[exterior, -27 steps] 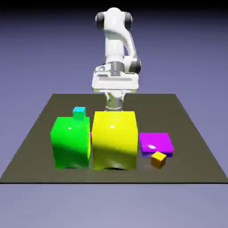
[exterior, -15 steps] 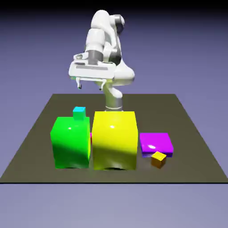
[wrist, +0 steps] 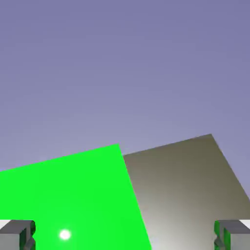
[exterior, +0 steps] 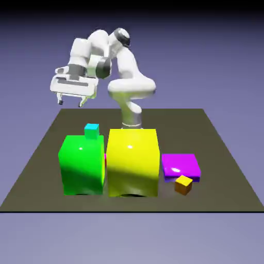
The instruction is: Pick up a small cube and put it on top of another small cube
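The small cube (exterior: 92,131), tiny and cyan, sits on top of the big green block (exterior: 81,165), near its back edge; it is in full view. My gripper (exterior: 70,102) hangs open and empty in the air, above and to the exterior view's left of the cyan cube, well apart from it. In the hand view the gripper (wrist: 125,240) shows both fingertips (wrist: 17,234) spread wide with nothing between them, over the green block (wrist: 73,200) and the dark table (wrist: 190,180). The cyan cube does not show in the hand view. A small orange cube (exterior: 183,184) lies at the front right.
A big yellow block (exterior: 132,161) stands right beside the green one. A flat magenta block (exterior: 180,166) lies to the exterior view's right of it, just behind the orange cube. The dark table (exterior: 221,154) ends at straight edges all round.
The arm has swung toward the exterior view's left. The hand rose from behind the yellow block to high over the table's far left. The blocks have not moved.
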`<action>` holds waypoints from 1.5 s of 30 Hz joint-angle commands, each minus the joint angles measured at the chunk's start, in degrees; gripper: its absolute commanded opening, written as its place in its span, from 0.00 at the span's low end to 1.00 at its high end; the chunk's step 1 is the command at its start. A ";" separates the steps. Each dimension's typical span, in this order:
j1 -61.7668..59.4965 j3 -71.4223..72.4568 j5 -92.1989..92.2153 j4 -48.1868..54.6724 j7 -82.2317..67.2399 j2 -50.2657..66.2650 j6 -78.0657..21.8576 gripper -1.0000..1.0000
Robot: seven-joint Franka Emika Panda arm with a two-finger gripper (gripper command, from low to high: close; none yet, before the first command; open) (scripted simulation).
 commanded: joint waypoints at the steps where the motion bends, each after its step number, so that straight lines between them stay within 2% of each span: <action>1: 0.34 -2.08 -2.19 0.11 0.58 -1.25 -1.50 0.50; 19: 6.46 -39.46 -41.58 1.99 11.06 -23.79 -28.45 0.50; 25: 10.34 -51.78 -53.55 6.89 12.15 -26.32 -25.03 0.50; 26: 10.35 -51.79 -53.55 6.89 12.15 -26.32 -25.03 0.00; 35: 7.90 -36.33 -42.18 1.83 12.38 -20.56 -30.08 0.00; 45: 17.14 -43.60 -49.42 1.36 18.07 0.20 -18.14 0.00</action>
